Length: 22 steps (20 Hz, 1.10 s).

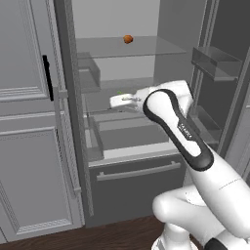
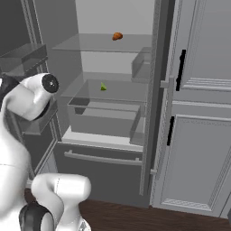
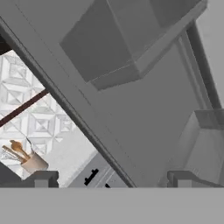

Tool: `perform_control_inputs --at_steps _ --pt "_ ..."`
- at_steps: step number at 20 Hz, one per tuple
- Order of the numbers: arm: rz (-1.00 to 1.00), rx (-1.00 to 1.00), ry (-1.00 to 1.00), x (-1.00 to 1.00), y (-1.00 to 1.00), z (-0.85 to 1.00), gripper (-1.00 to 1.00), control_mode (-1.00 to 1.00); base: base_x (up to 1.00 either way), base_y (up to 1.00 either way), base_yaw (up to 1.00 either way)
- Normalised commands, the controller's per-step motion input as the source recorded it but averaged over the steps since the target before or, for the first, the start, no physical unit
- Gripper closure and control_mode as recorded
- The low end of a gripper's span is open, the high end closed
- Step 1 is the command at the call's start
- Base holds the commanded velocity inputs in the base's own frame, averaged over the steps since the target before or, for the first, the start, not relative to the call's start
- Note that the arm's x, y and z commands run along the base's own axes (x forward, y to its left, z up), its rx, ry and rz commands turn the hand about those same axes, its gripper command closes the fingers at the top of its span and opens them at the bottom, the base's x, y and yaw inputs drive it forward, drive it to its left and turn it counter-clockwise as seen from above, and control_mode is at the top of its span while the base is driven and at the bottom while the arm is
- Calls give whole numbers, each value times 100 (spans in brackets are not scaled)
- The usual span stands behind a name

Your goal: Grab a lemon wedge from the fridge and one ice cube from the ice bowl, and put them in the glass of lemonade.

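While fridge (image 2: 108,113) stands open, lemon wedge (image 2: 103,86) sits on shelf.

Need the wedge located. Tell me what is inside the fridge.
In the open fridge, a small orange fruit sits on the upper glass shelf, and the lemon wedge lies on the shelf below. An empty-looking drawer sits underneath. The arm hides some interior in the left view.

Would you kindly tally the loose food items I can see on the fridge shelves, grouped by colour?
Orange: 1, the small round fruit on the upper glass shelf.
Yellow-green: 1, the lemon wedge on the shelf below it, above the clear drawer.
Total: 2
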Motion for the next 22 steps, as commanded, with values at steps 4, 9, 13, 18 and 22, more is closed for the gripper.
perform_control_inputs --at_steps 4,9,13,18,22 --pt "-40 -19 6 -15 -100 45 -100 -100 0 0 0" --pt "-44 -23 16 -1 -100 38 -100 -100 0 0 0" --pt "-31 -6 -3 -7 -100 4 -100 -100 0 0 0" --pt "-27 -25 24 0 -80 49 -100 -100 0 0 0" --pt "-13 -28 37 -22 -42 25 -100 -100 0 0 0"
